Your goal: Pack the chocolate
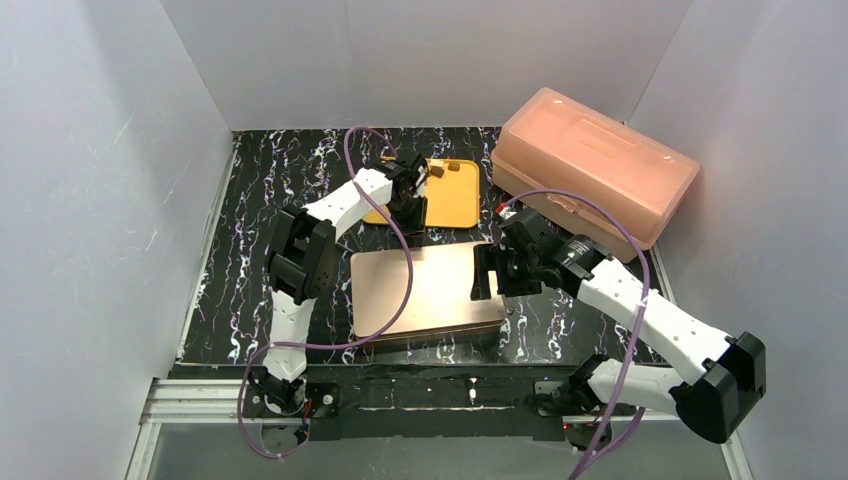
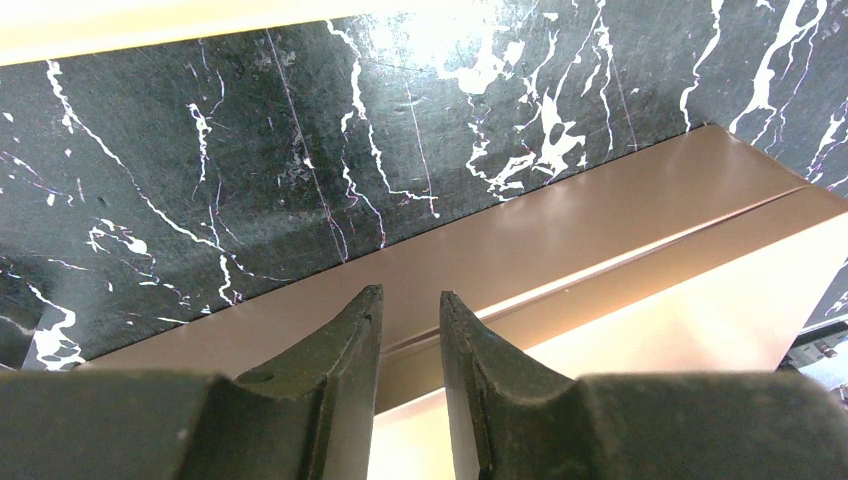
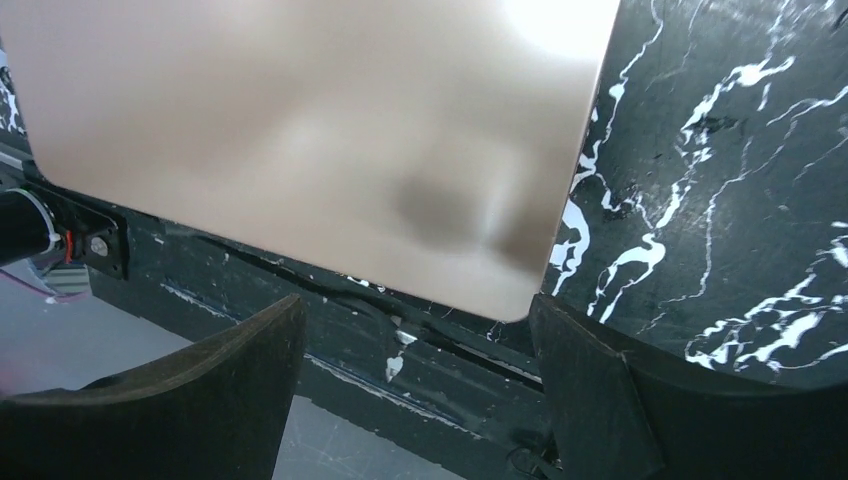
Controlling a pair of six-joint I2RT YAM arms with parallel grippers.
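Overhead, a few brown bits of chocolate on the far part of the orange tray, behind the closed box. Left gripper down between tray and box, right gripper at the box's right edge. Pink case at the back right.

Next, at the left wrist, fingers narrowly apart with nothing between, above the box's far edge.

Lastly, at the right wrist, fingers spread wide and empty, with the box's corner in view between them, over the table.
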